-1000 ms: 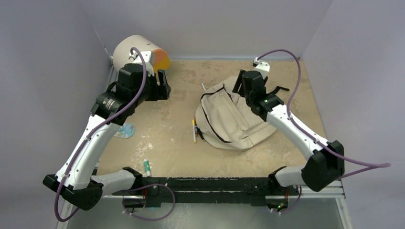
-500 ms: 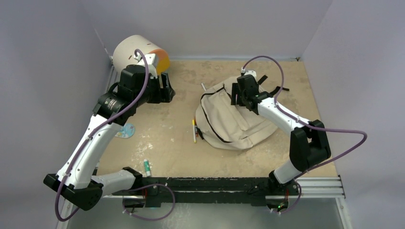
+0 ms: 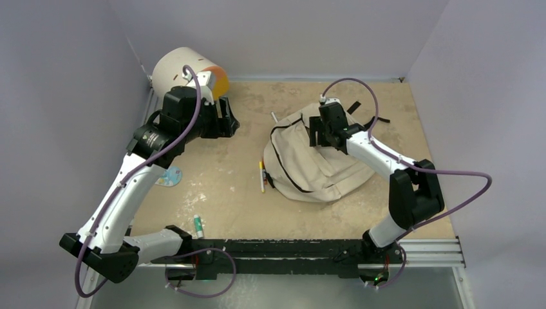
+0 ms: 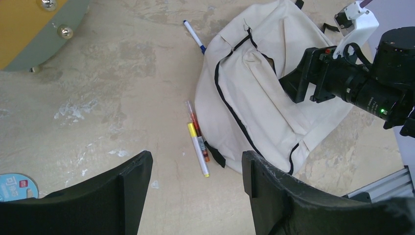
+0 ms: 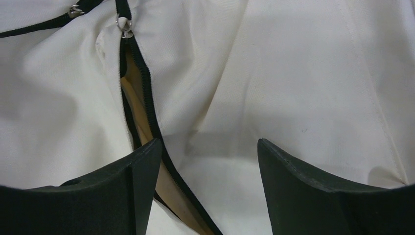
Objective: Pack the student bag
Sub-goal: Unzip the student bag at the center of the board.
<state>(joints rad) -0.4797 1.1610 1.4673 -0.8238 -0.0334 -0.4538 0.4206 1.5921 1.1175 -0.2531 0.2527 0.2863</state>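
Left wrist: blue disc, apart from student bag, bears illegible lettering.

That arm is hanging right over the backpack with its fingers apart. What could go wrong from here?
1. The right fingers hover open over loose, creased cloth of the student bag. Closing here, they might pinch fabric instead of the zipper pull.
2. The zipper opening is only a narrow slit, so items may snag going in.
3. The yellow marker and orange marker lie close beside the bag's edge, and tugging the bag could roll them away.
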